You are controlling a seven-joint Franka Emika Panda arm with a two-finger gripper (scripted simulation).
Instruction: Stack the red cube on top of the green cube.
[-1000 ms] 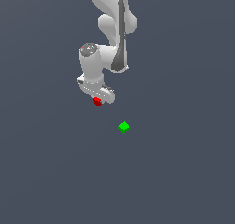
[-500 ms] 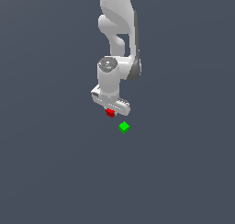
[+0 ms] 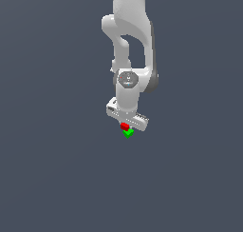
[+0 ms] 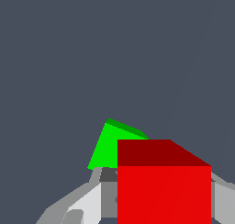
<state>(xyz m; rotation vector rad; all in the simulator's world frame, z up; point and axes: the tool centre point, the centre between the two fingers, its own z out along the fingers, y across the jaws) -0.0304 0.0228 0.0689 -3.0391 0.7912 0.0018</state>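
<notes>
Flat, even simulator light; sharp renders, no shadows or glare.

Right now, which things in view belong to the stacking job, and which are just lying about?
Part of the job:
- red cube, held in the gripper
- green cube, just beyond the red one in the wrist view

Lying about:
- nothing else shows; only the plain grey floor
</notes>
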